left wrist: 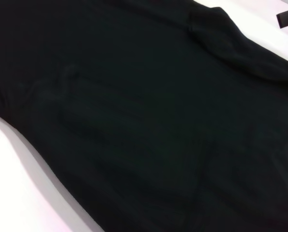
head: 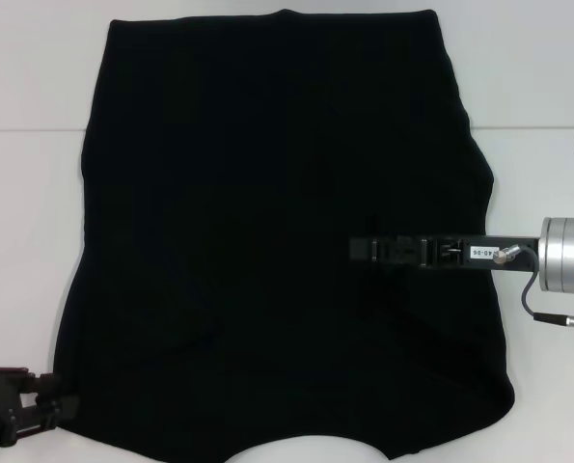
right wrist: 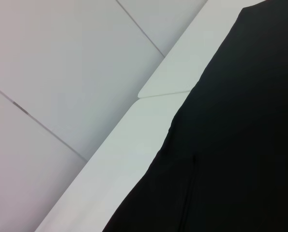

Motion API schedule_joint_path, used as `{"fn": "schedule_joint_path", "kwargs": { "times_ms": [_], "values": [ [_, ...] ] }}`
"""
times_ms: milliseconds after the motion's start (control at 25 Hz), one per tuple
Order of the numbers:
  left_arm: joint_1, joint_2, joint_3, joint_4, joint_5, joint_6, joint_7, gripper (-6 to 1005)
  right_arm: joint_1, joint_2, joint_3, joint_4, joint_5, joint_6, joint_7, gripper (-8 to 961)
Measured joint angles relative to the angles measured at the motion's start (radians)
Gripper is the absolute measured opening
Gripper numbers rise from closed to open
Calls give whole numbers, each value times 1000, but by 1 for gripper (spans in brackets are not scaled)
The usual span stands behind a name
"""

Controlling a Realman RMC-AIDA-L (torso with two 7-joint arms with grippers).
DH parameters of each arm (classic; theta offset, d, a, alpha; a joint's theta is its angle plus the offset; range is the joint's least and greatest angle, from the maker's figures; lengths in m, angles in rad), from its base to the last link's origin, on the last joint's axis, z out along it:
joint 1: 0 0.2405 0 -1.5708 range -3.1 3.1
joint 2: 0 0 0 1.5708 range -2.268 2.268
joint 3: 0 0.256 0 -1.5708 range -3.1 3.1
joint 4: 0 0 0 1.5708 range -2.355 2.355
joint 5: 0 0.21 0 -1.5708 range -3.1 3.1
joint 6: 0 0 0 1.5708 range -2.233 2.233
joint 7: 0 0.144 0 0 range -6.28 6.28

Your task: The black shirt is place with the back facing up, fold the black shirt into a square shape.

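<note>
Both sleeves look folded in on the black shirt (head: 267, 231), spread across the white surface (head: 26, 241). Right pincer (head: 364, 250) is over mid-shirt, left pincer (head: 60, 405) at the near corner; the left is partly spread; whether the right is, I cannot tell. Grabbing one layer only could undo the tucked sleeve

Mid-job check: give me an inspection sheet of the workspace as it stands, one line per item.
Surface: white table, a seam line running across it.
Job's things: black shirt spread flat, plain side up, both sleeves folded in over the body; no lettering visible.
Clutter: nothing seen.
Pincers: right pincer reaches in from the robot's right over the shirt's middle; whether it touches the cloth cannot be told. Left pincer sits at the shirt's near left corner, by the edge.
Cables: a short grey cable loops at the right wrist.
Surroundings: pale tiled floor beyond the table edge, seen from the right wrist.
</note>
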Motion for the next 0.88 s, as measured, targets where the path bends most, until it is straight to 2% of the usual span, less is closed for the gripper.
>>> {"fn": "schedule_joint_path", "kwargs": {
  "times_ms": [120, 560, 760, 880],
  "values": [
    [-3, 0, 0, -2, 0, -4, 0, 445, -3, -1, 0, 0, 1, 0, 0, 578],
    [-14, -2, 2, -3, 0, -7, -11, 244, -4, -5, 0, 0, 2, 0, 0, 579],
    [-15, 0, 2, 2, 0, 0, -18, 12, -5, -7, 1, 0, 2, 0, -1, 578],
    [-15, 0, 1, 3, 0, -4, -22, 5, -7, -7, 2, 0, 2, 0, -1, 578]
  ]
}}
